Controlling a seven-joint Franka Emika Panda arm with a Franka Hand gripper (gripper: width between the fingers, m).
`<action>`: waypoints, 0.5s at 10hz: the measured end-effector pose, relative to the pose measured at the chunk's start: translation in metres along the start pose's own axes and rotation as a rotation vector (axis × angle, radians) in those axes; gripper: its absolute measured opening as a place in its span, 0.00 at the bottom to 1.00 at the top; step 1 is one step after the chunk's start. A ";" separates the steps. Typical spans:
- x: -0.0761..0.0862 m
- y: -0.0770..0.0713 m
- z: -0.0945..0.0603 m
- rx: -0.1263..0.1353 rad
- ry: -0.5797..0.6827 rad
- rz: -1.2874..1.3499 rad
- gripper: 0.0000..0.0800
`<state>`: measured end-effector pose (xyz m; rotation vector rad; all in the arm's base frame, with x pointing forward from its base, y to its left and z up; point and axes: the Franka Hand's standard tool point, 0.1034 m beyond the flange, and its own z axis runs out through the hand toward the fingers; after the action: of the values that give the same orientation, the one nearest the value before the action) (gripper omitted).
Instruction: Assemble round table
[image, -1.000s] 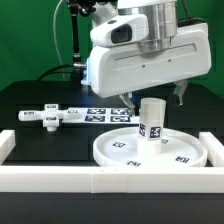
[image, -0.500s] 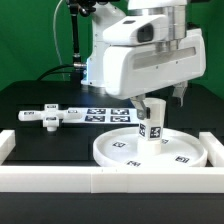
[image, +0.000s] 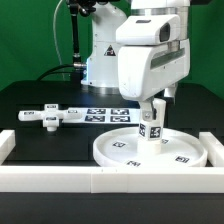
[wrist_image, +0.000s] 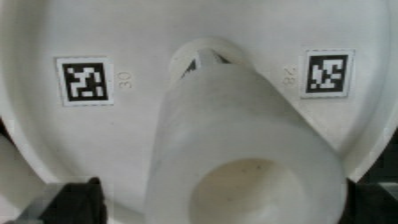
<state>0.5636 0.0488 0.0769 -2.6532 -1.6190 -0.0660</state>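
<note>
Gripper (image: 153, 106), fingers apparently spread, straddles the smooth white cylindrical post (image: 150, 128) upright on the rimmed disc (image: 101, 156).

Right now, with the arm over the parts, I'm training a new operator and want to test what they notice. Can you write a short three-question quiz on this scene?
1. True or false: the short white cylindrical post lies on its side on the black table.
2. Where is the flat elongated white base piece? A) on the large round white plastic disc; B) on the black table, toward the exterior view's left; C) in the gripper.
3. Which part is directly beneath the gripper?

Key: 1. False: it stands upright on the disc. 2. B. 3. The post.
</note>
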 end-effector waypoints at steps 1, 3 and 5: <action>0.000 0.000 0.001 -0.012 -0.005 -0.073 0.81; -0.002 -0.003 0.003 -0.017 -0.023 -0.217 0.81; -0.004 -0.005 0.007 -0.011 -0.034 -0.290 0.81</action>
<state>0.5573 0.0478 0.0701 -2.4186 -2.0063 -0.0371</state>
